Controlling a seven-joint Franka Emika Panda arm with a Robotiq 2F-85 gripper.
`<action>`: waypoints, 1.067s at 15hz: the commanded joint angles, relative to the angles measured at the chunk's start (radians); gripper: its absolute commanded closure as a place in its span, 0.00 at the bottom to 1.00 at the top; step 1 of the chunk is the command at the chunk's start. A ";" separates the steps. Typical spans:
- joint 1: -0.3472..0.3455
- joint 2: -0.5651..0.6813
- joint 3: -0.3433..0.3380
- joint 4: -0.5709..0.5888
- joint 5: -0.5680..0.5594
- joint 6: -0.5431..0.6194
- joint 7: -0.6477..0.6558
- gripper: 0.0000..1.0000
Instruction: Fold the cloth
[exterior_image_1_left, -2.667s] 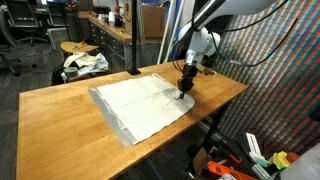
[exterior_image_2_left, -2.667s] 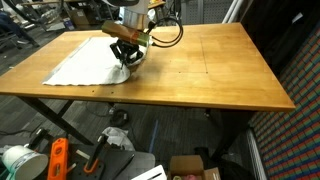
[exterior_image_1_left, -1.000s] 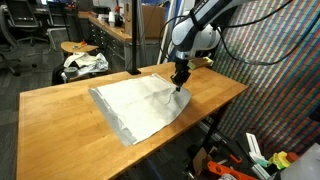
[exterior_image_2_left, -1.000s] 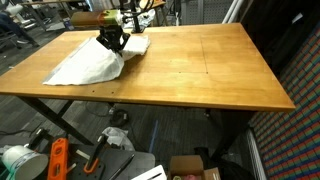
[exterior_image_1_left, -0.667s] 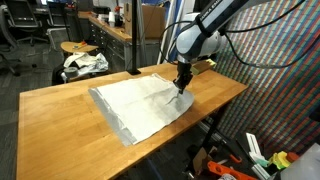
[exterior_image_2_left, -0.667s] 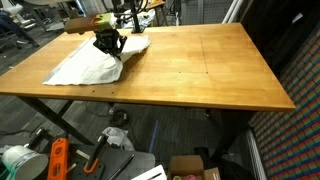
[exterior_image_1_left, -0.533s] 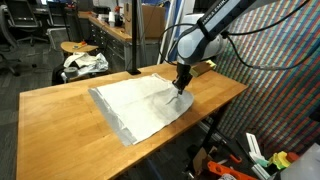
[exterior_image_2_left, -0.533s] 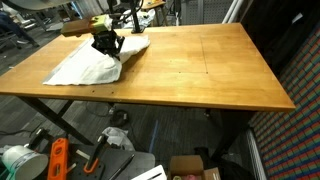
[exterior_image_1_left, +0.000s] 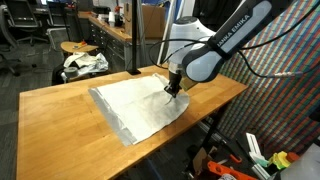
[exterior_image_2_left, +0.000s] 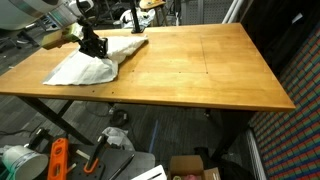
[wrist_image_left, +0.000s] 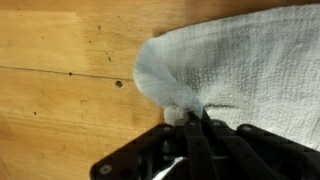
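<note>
The cloth (exterior_image_1_left: 135, 105) is a large white sheet with a greyer border, lying on the wooden table (exterior_image_1_left: 60, 125). My gripper (exterior_image_1_left: 172, 88) is shut on the cloth's edge and holds it lifted over the sheet. In the other exterior view the gripper (exterior_image_2_left: 93, 46) carries that edge above the cloth (exterior_image_2_left: 85, 65), so the near part drapes in a fold. The wrist view shows the pinched cloth (wrist_image_left: 240, 60) bunched right at my gripper (wrist_image_left: 192, 118), with bare wood to the left.
A stool with a bundle of white-and-dark fabric (exterior_image_1_left: 82, 64) stands behind the table. Bare tabletop (exterior_image_2_left: 210, 65) spreads away from the cloth. Boxes and tools (exterior_image_2_left: 60, 160) lie beside the table. A patterned wall (exterior_image_1_left: 280, 90) is at the side.
The gripper has carried the held edge further across the cloth, away from the table's edge. The fold of cloth under it has grown. The jaws stayed shut.
</note>
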 joint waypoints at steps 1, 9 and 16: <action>0.035 -0.044 0.022 -0.021 -0.119 0.004 0.217 0.98; 0.107 -0.012 0.067 0.025 -0.256 -0.039 0.580 0.98; 0.157 0.016 0.105 0.055 -0.265 -0.092 0.723 0.98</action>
